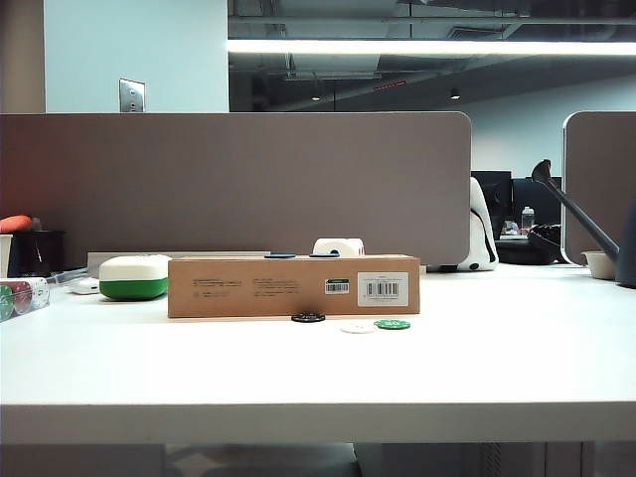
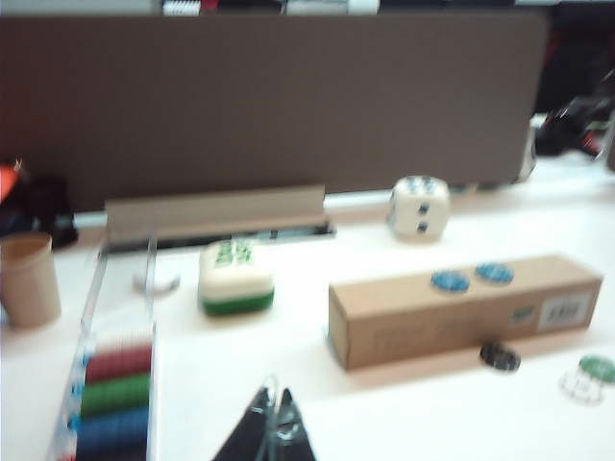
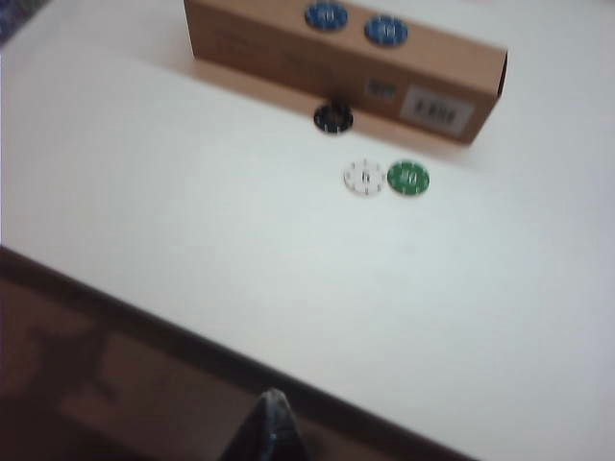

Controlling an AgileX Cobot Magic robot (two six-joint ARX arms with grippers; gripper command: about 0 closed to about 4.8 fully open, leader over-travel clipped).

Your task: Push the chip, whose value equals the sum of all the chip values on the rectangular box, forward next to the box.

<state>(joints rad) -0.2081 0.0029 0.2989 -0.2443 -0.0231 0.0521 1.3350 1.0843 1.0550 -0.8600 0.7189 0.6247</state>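
— Left gripper (image 2: 272, 427): dark fingertips pinched together, nothing between them. It hangs over the near part of the white table (image 1: 497, 368), well back from the box. Right gripper (image 3: 272, 423)?

— Same, tips together, holding nothing. It sits out past the table's near edge, well apart from the chips. Neither shows in the exterior view.

— Where's the black chip (image 3: 333, 118)?

— Flat on the table, right at the foot of the cardboard box (image 1: 293, 286), front side, approx. mid-length. Touching or just short of it, can't tell. Round, dark, pale spots on the rim.

— On top of the box?

— Two blue chips (image 3: 356, 23), side by side, lying flat. Box is long, low, brown, matte, w/ a white barcode label near one end.

— Other chips?

— White chip (image 3: 364, 177) and green chip (image 3: 408, 178) touching each other, a bit nearer the table edge than the black one.

— Rest of the table?

— Smooth, glossy white. Big mahjong tile (image 2: 235, 279), white over green, beside the box; large white die (image 2: 419, 206) behind it. Clear rack of chips (image 2: 115, 399) in red, green, blue rows, plus a paper cup (image 2: 29, 279). Grey-brown fabric partition (image 1: 234, 184) across the back, office w/ strip lighting beyond.
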